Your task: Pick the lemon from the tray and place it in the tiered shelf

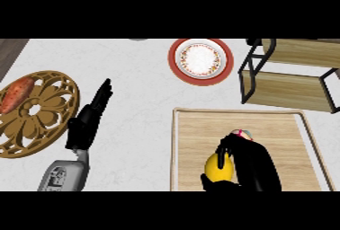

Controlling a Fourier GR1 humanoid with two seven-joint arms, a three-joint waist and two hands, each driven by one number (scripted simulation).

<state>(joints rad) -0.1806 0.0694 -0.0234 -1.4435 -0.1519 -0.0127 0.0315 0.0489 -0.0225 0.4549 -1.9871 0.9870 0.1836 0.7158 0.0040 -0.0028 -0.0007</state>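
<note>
The yellow lemon [216, 167] sits low on the wooden tray [192, 134], near the view's bottom edge. My right hand [249, 157] is curled round it from the right, thumb below it, hiding its right side. A small pinkish object [242, 133] peeks out just beyond the fingertips. The tiered shelf [292, 74], black frame with wooden boards, stands at the upper right, beyond the tray. My left hand [90, 119] rests on the counter left of the tray, fingers straight and pointing away.
A round carved wooden trivet [40, 112] lies at the left with a reddish sweet potato [16, 95] on it. A red-rimmed plate [200, 60] sits at the back centre, left of the shelf.
</note>
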